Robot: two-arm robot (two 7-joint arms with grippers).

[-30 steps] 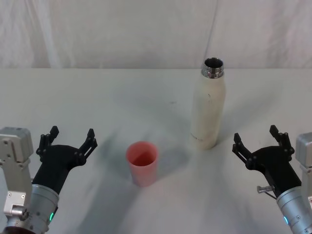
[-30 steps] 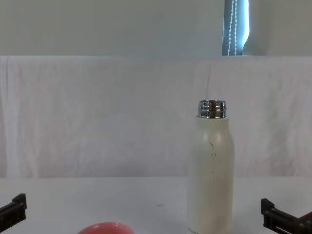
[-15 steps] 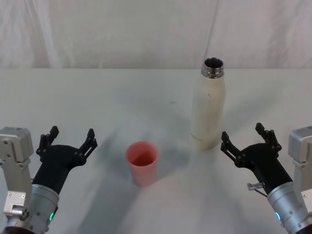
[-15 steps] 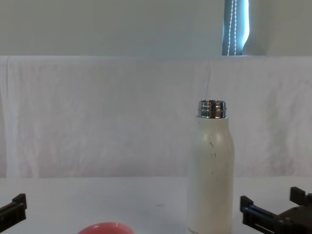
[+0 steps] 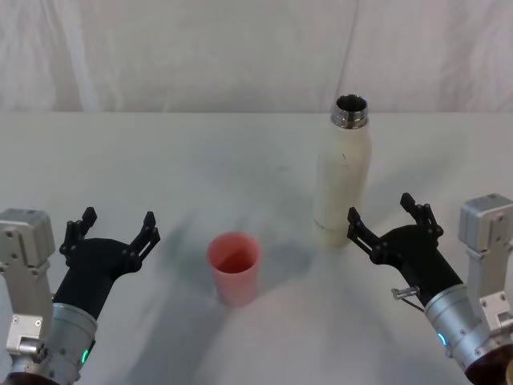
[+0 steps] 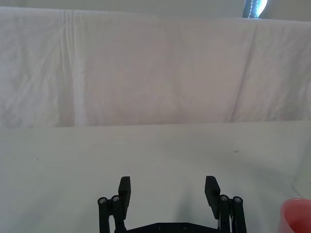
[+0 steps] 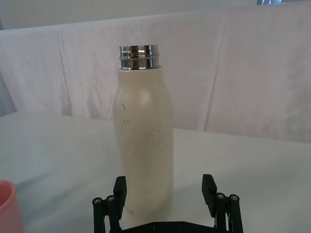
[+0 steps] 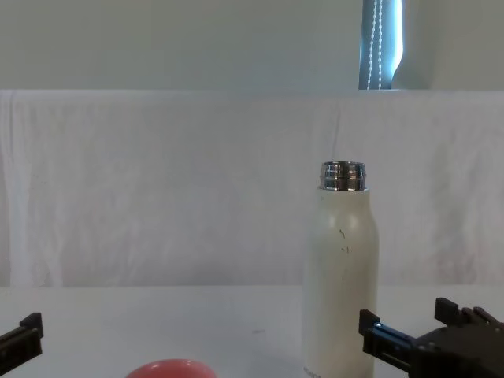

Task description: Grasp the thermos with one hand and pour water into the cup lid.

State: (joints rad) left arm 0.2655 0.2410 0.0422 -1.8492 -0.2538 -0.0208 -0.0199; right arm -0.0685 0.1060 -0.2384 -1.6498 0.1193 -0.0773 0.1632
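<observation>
Standing upright on the white counter (image 5: 160, 160), right of centre, the thermos (image 5: 343, 180) is uncapped, its steel neck open at the top. Cup lid (image 5: 234, 268) sits near and to its left, mouth up, well apart from it.

Handling guess: rigid steel body, smooth painted wall, likely slippery; if full it will be heavy and top-loaded when tipped. Best hold looks like the straight mid-body below the shoulder, fingers either side, not the threaded neck. Cup lid is light and could skid or tip if the stream hits off-centre.

Right tool (image 5: 387, 226) is just beside the thermos base on its near-right side, low over the counter, fingers spread wide, holding nothing, not touching the bottle. Forearm angles in from the near right.

Left tool (image 5: 112, 233) sits near-left, wide open, empty, idle.
</observation>
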